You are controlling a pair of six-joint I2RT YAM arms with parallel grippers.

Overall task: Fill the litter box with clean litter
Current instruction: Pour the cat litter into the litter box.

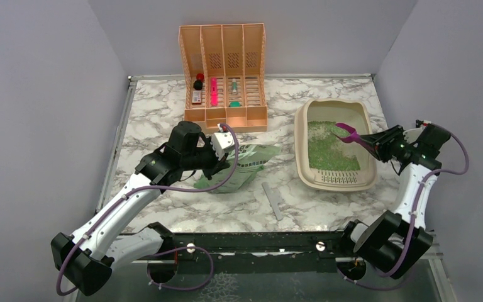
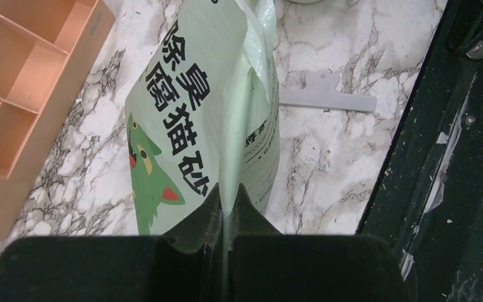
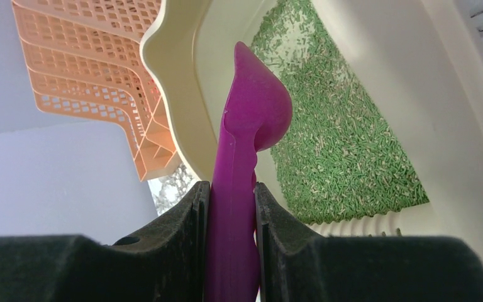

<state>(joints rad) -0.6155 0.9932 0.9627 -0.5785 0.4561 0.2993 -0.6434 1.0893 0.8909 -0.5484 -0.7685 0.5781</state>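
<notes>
Litter box (image 1: 338,180) sits at the right of the marble surface (image 1: 163,107), its slotted grille toward the arms, a layer of green clean litter (image 1: 327,151) spread across its floor. The right hand (image 3: 231,189), clamped on the handle of a purple scoop (image 3: 251,119), holds the scoop's bowl over the granules. Left of the box, the left hand (image 2: 229,202) is pinched tight on the edge of a pale green printed bag (image 2: 195,113), near a peach file organizer (image 1: 223,69).
</notes>
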